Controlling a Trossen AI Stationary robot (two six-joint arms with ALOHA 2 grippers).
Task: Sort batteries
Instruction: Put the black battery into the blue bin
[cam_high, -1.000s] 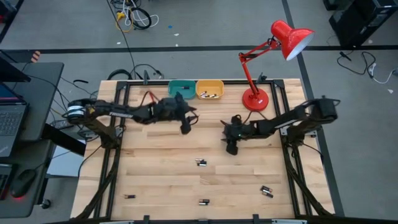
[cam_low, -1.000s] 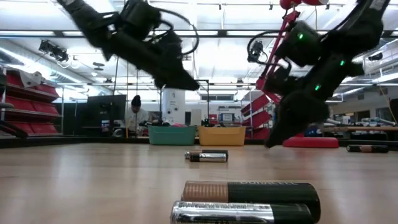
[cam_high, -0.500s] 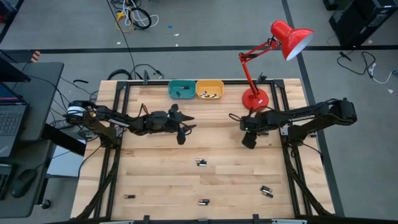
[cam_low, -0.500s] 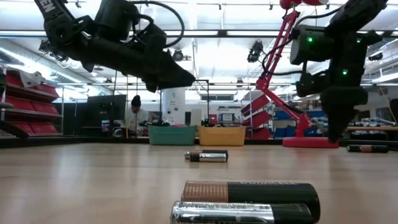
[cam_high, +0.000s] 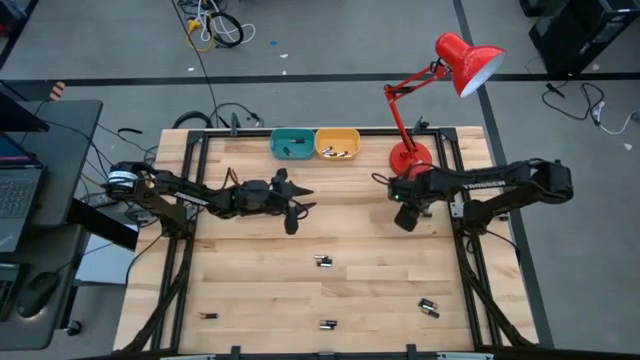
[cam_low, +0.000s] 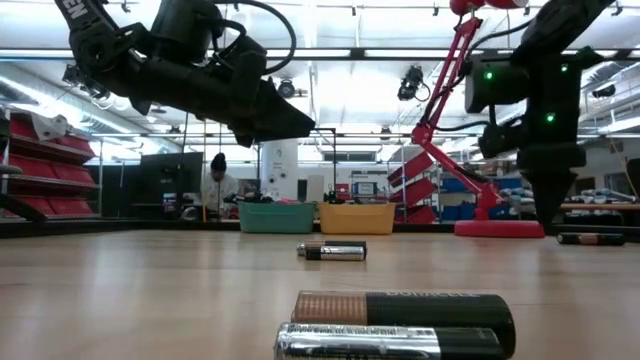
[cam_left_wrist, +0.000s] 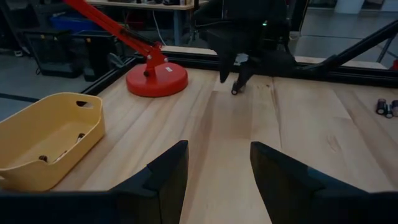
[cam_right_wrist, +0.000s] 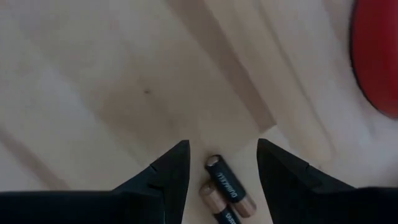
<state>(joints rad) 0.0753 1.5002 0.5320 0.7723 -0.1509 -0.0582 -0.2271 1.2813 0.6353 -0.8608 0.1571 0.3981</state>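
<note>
Two batteries (cam_right_wrist: 225, 185) lie side by side on the counter (cam_high: 250, 280) right under the right hand (cam_right_wrist: 221, 165). In the right wrist view they show in the gap between its open fingers (cam_right_wrist: 171, 171), and no finger touches them. In the high view the right hand (cam_high: 405, 217) sits right of centre, just below the red lamp base (cam_high: 410, 158), with its arm reaching in from the right edge. In the low view it points straight down, tips close over the wood (cam_low: 548, 205). The left hand (cam_high: 290, 205) is left of centre, below the teal bin (cam_high: 291, 135), well apart from the right one. Its arm lies stretched out from the left edge. In the low view it is held high and tilted (cam_low: 285, 120). Its fingers are open in the left wrist view (cam_left_wrist: 217, 168), with nothing between them. More loose batteries on the counter: a pair at centre (cam_high: 323, 261), three at lower right (cam_high: 428, 307), a pair at bottom centre (cam_high: 327, 324), one at lower left (cam_high: 207, 316). A few lie in the yellow bin (cam_high: 337, 133), and two dark items in the teal bin can't be told.
</note>
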